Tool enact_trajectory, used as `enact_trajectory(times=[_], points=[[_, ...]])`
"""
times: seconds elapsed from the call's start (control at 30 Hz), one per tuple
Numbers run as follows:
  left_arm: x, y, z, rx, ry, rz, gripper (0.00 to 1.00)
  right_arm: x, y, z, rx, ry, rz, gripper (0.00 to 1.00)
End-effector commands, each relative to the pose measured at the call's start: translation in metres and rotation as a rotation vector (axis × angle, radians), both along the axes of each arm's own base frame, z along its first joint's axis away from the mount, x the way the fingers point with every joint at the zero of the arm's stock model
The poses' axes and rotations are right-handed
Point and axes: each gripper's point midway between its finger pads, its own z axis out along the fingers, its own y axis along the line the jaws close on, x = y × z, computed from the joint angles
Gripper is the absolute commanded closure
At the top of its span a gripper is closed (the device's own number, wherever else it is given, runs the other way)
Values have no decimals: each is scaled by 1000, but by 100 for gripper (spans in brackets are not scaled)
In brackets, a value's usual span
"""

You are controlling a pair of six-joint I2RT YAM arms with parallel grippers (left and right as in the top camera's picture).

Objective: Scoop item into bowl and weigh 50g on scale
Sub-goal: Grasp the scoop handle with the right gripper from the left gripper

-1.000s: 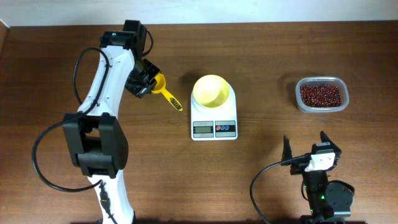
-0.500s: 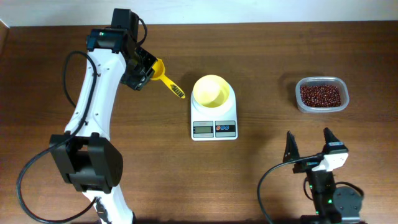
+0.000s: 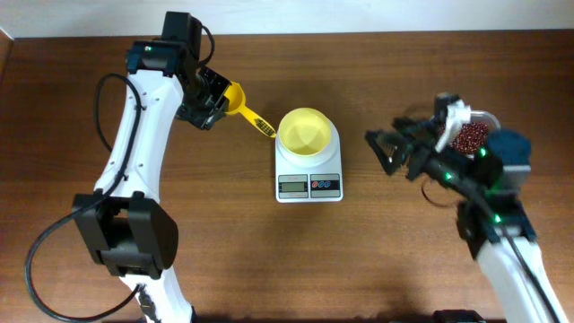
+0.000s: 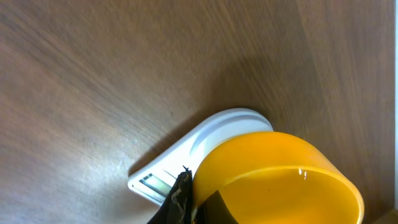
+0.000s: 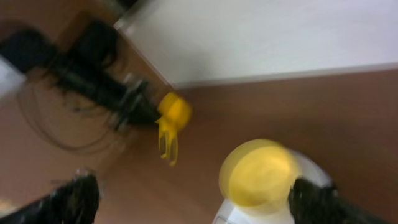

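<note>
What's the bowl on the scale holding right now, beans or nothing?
Empty: in the overhead view, the bowl sitting on the scale shows only bare yellow inside.

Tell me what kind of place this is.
Probably a robotics lab bench set up for weighing: a brown wooden table, a small white digital kitchen scale carrying a pale-yellow plastic bowl, and white robot arms on either side.

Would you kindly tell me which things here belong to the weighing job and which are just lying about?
Job: beans, tub, scoop, bowl, scale.
Lying about: nothing I can see.
</note>
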Motion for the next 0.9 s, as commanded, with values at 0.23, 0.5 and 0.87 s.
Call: enact_trajectory(times=[0.23, 0.5, 0.87], points=[[-7, -49, 14, -94, 32, 170, 100, 13, 80, -30, 323, 361, 288, 5], [-10, -75, 16, -155, 70, 312, 100, 18, 102, -31, 331, 350, 221, 5], [-14, -102, 19, -170, 51, 250, 100, 19, 100, -57, 281, 433, 176, 5]])
